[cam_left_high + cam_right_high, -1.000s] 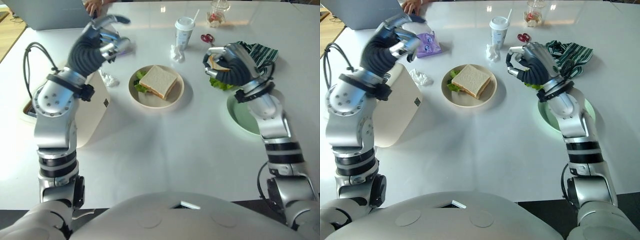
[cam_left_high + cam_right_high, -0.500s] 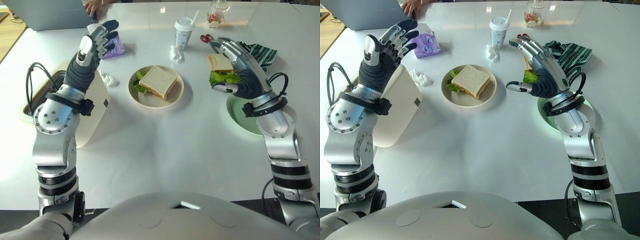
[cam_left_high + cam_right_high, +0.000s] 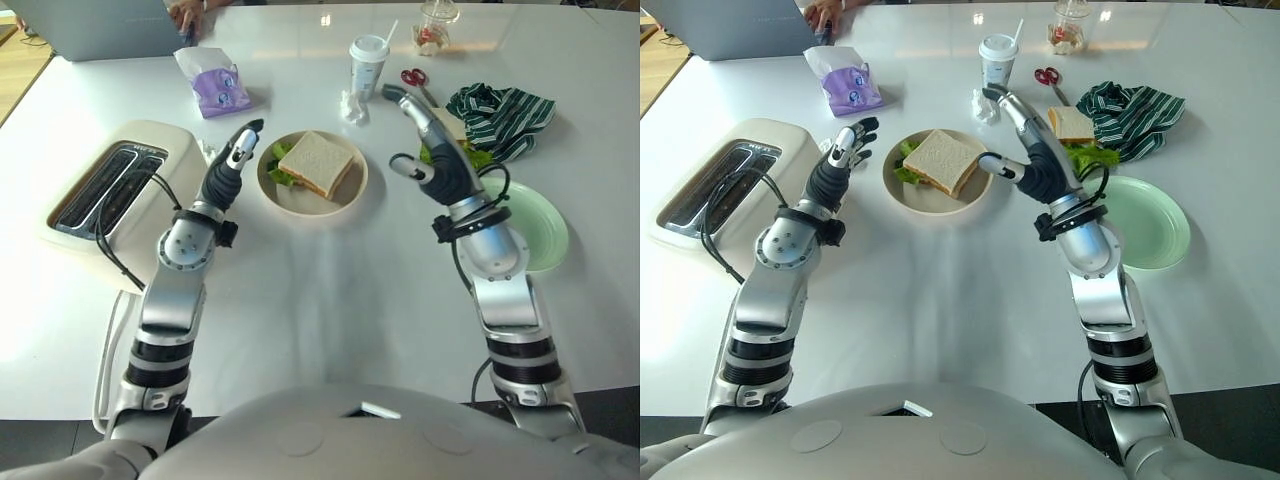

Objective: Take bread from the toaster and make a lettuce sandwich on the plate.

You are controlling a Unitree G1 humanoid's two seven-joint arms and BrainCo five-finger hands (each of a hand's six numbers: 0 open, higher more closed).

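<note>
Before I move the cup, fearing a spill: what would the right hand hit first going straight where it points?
Not the crumpled tissue beyond the right hand, since the hand is high; whether it would clear the cup behind it is unclear, though it may pass over.

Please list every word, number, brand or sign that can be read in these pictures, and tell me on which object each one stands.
No text here can be read with certainty.
purple tissue pack: it bears printed marks, too small and blurred to read.
paper cup: any print on its side is too small to read.
</note>
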